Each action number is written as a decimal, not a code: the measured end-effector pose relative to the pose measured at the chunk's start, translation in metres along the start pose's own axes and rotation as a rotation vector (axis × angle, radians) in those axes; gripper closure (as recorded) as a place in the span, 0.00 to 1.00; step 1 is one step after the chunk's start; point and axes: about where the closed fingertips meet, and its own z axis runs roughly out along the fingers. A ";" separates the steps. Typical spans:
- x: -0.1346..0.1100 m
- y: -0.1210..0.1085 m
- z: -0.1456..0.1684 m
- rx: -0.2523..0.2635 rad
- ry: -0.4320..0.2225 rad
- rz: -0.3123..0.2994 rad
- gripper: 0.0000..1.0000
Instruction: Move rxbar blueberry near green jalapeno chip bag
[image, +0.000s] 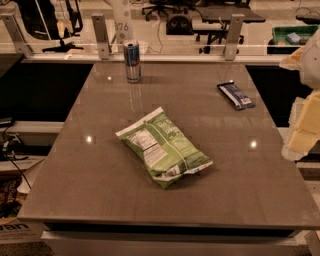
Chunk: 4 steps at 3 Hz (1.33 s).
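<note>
Rxbar blueberry (236, 95) lies flat on far right part of counter (100, 190), well apart from green jalapeno chip bag (164, 147) at counter's middle. Drink can (132, 61) upright near far edge. My end effector (306, 120) at right edge of view, beside counter; its fingers are wide apart.
</note>
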 end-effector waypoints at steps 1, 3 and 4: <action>0.000 0.000 0.000 0.000 0.000 0.000 0.00; 0.000 -0.032 0.017 0.015 -0.036 0.073 0.00; -0.002 -0.057 0.032 0.035 -0.063 0.119 0.00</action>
